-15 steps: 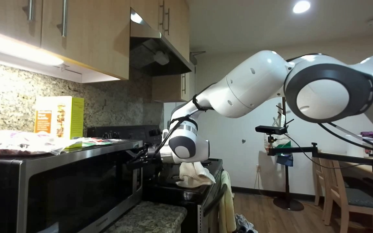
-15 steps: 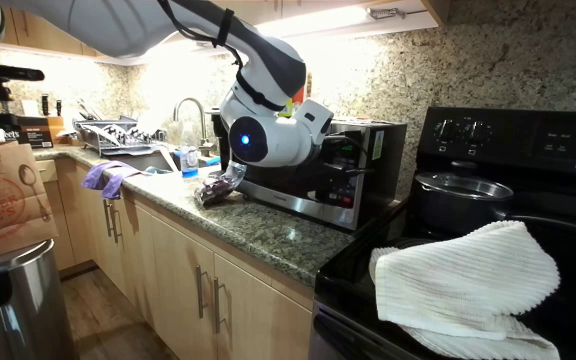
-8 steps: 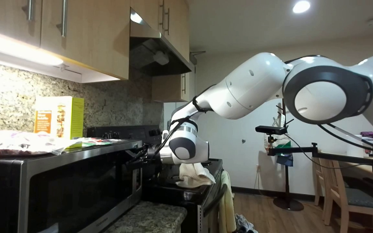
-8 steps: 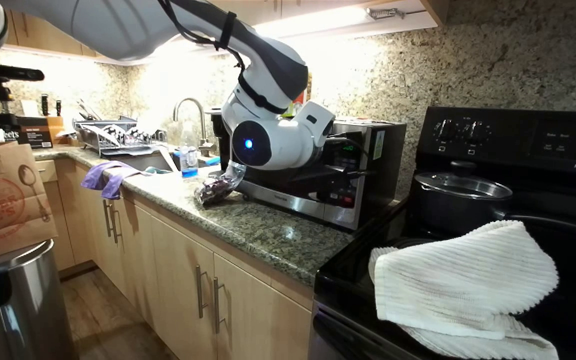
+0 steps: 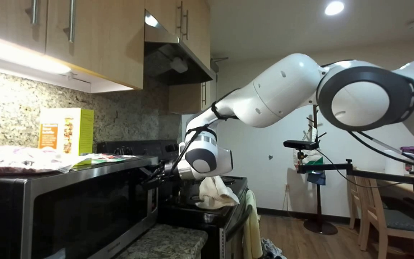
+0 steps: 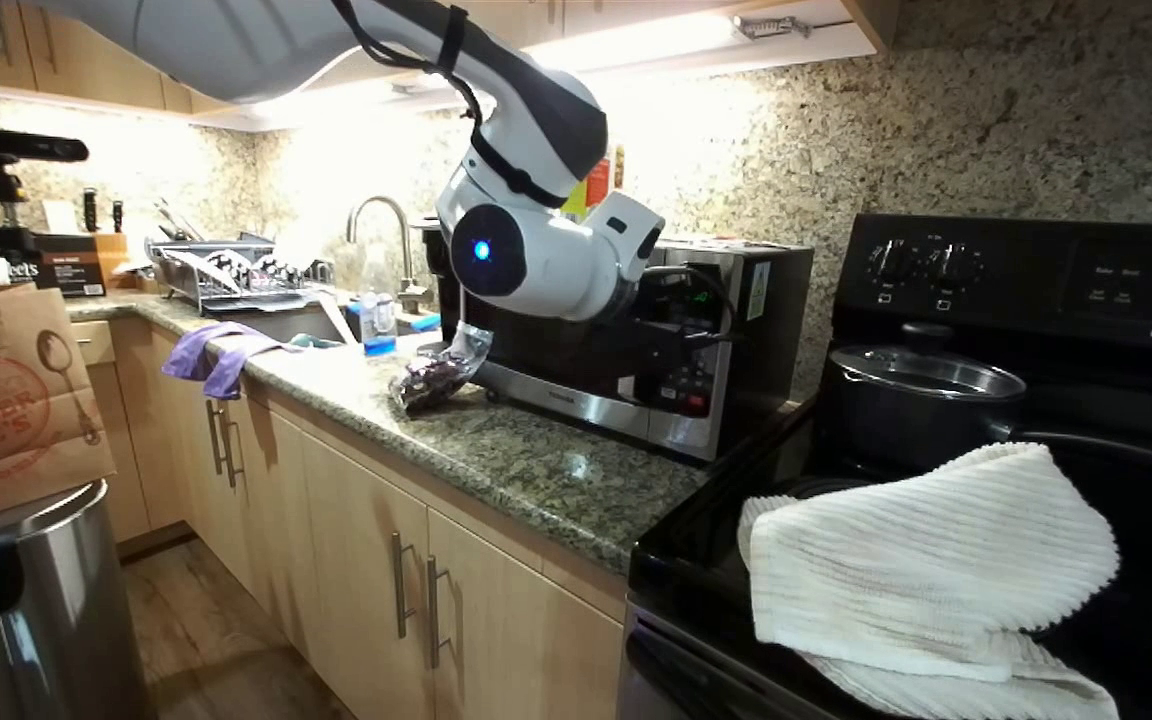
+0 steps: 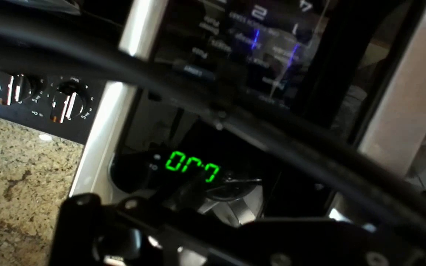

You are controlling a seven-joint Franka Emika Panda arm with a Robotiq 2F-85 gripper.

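**Close quarters, calling for slow, square moves**

In an exterior view, a crinkled clear-plastic food package (image 5: 16, 160) is lying, and an orange, white and yellow-green cardboard box (image 5: 67, 133) is standing upright, on top of a silver-and-black box-shaped microwave (image 5: 84, 219); jolting would be risking both, so light contact is probably best. Before the right end of its front, black metal fingers (image 5: 151, 183) are hanging. Black is blending into the dark behind, but they are wide apart. In the wrist view, a thick black cable (image 7: 154, 79) is crossing and needing clearance, and green lit digits (image 7: 190, 166) are slanting, so turning the wrist square would likely be helping. Farther right, the speckled granite table (image 5: 167, 237) carrying the microwave is meeting a glossy black stove (image 5: 207, 217), where a white ribbed cloth towel (image 5: 215, 196) is lying; keeping the white jointed arm (image 5: 275, 97) above it seems wise.
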